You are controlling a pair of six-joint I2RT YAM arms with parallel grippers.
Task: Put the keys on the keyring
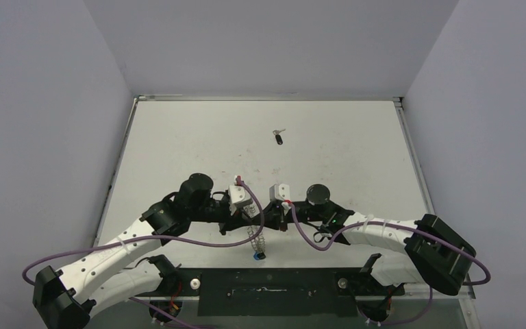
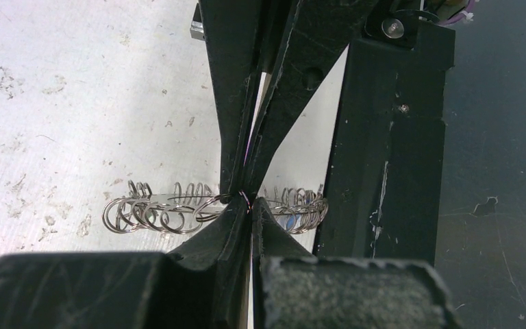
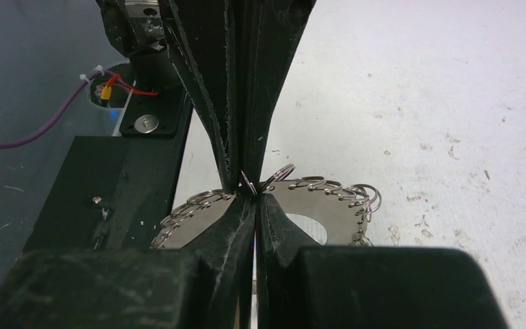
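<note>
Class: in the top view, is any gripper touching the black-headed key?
No, the black-headed key lies by itself on the table, nothing touching it.

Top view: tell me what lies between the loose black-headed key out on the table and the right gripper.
Nothing. In the top view, the white table between the key and the right gripper is bare apart from faint scuff marks.

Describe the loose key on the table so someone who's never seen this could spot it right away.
On the white table, look beyond the left hand and right hand, toward the far wall. A tiny key lies alone there, silver blade, black head; the keyring is the big looped ring pinched between the hands.
</note>
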